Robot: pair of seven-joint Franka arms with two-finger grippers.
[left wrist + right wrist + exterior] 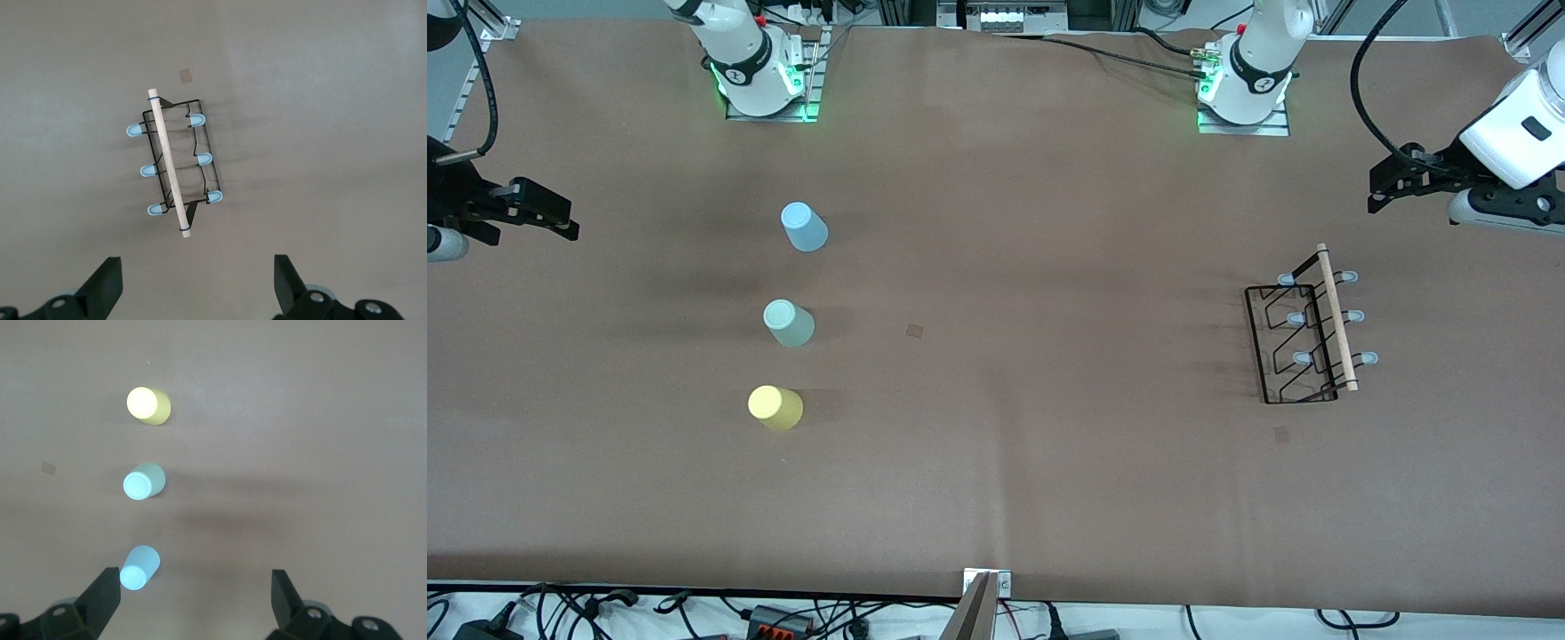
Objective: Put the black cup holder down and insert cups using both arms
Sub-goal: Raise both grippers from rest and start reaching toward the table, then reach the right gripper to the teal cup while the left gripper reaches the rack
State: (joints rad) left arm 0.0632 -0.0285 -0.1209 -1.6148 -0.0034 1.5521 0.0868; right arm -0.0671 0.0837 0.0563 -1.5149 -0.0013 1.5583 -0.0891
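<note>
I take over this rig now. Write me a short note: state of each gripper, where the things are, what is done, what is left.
Left gripper: jaws open, empty, waiting at the left arm's end of the table.
Right gripper: jaws open, empty, waiting at the right arm's end.
Black cup holder: on the table toward the left arm's end, untouched.
Cups stand upside down in a row toward the right arm's end: light blue cup farthest from the front camera, grey-green cup in the middle, yellow cup nearest.
Done: nothing.
Left: place the holder, insert all three cups.
</note>
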